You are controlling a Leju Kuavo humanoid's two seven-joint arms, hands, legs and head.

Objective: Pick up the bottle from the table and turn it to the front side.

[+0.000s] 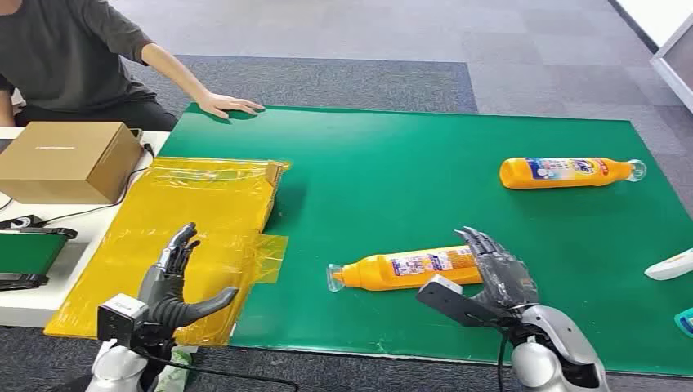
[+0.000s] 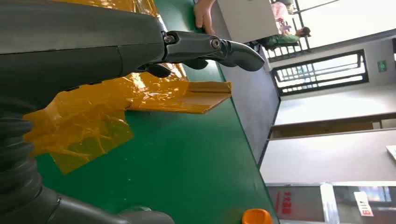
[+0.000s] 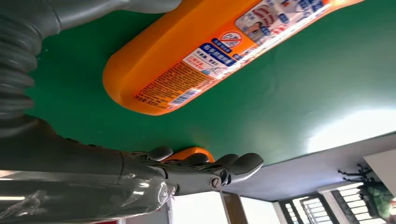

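Note:
An orange bottle (image 1: 404,269) lies on its side near the front of the green table mat (image 1: 392,188), clear cap toward the left, its back label up. In the right wrist view the bottle (image 3: 196,51) shows small print and a barcode. My right hand (image 1: 498,273) stands open just right of the bottle's base, fingers spread beside it, not gripping. A second orange bottle (image 1: 568,171) lies at the far right with its front label up. My left hand (image 1: 176,282) hovers open over the yellow plastic sheet (image 1: 188,237), empty.
A cardboard box (image 1: 69,159) sits on the white side table at left. A person sits at the far left with a hand (image 1: 231,104) on the mat's far edge. A white object (image 1: 670,265) and a teal one (image 1: 685,321) lie at the right edge.

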